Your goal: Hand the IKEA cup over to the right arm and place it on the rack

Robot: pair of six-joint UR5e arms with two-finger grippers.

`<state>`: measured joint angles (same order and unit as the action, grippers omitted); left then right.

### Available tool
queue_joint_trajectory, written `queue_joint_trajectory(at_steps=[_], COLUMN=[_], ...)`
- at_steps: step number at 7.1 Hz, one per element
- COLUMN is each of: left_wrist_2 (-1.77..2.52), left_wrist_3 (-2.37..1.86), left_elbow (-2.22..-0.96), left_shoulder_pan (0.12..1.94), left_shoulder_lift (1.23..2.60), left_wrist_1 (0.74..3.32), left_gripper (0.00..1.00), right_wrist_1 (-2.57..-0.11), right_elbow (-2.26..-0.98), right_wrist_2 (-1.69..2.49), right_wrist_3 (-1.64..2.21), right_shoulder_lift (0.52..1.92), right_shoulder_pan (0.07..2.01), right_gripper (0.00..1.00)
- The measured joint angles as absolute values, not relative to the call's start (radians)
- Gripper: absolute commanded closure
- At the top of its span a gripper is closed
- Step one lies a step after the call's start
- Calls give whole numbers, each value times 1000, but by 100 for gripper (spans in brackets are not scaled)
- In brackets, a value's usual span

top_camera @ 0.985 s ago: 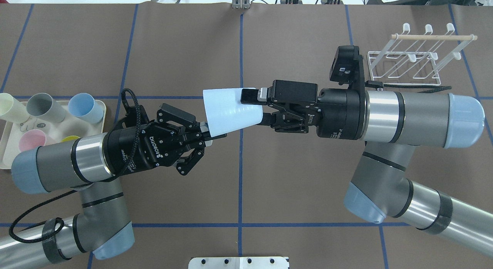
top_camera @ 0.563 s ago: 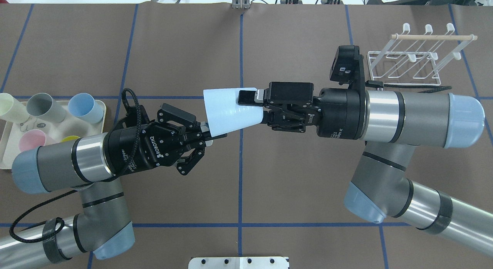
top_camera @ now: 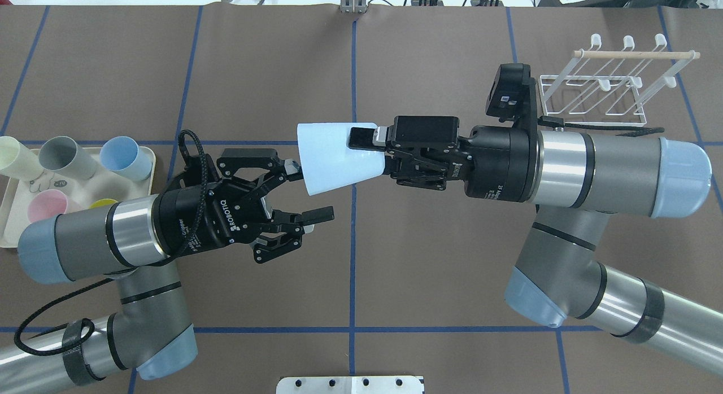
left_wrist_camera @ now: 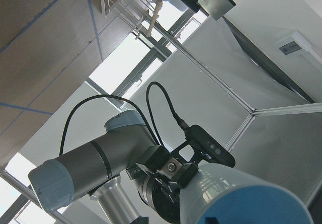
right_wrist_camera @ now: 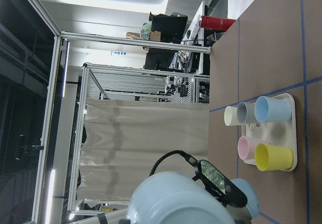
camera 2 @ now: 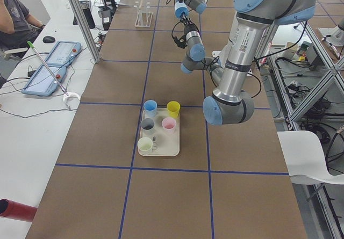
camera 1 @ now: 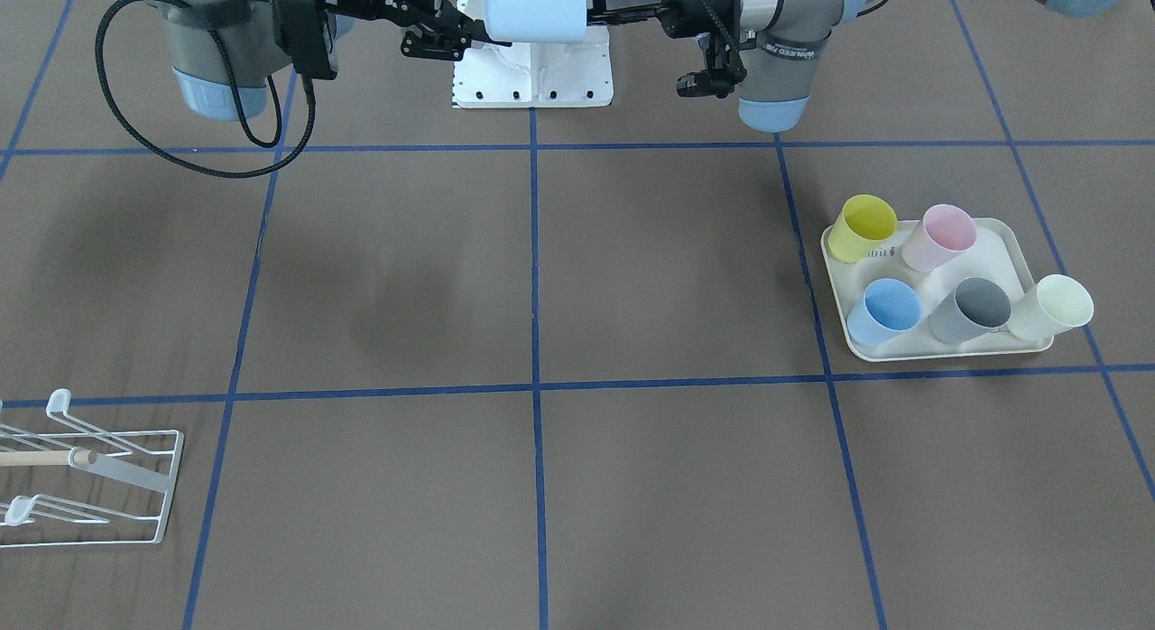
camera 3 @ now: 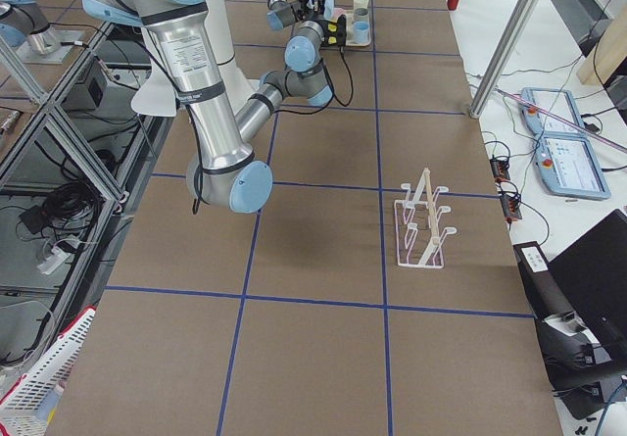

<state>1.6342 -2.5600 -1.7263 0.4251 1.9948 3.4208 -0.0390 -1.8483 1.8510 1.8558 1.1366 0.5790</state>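
A: What does the overhead view give you?

B: I see the pale blue IKEA cup (top_camera: 339, 157) lying on its side in the air. It is well apart from the rack (top_camera: 593, 95), off to the robot's left of it. My right gripper (top_camera: 375, 156) is clamped on the cup's narrow end, the end nearer the rack, with one finger lying along the outer wall.

A: And the other side?

B: That is what has just changed. A moment ago my left gripper (top_camera: 308, 192) was pinched on the wide rim, the end farther from the rack. Now its fingers are spread wide. The upper one sits just beside the rim and the lower one hangs clear of it. I cannot tell whether the upper tip touches the cup.

A: So the handover is done?

B: I judge it so. The cup hangs from the right gripper alone and lies much as it did. Next I would draw the left gripper back, farther from the rack, then carry the cup over to the rack. The risk I see is a slip at that small end while turning it. No cup hangs on the rack yet.
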Motion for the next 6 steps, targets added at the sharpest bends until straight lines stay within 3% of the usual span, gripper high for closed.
queue_joint_trajectory(at_steps=[6], left_wrist_2=[1634], left_wrist_3=[-2553], left_elbow=[-1717], left_shoulder_pan=[478], left_shoulder_lift=[1991], left_wrist_1=[3419], left_gripper=[0], right_wrist_1=[-6], right_elbow=[-1861], right_wrist_2=[1848], right_wrist_3=[1856], right_shoulder_lift=[1222], right_shoulder_pan=[643], right_gripper=[87])
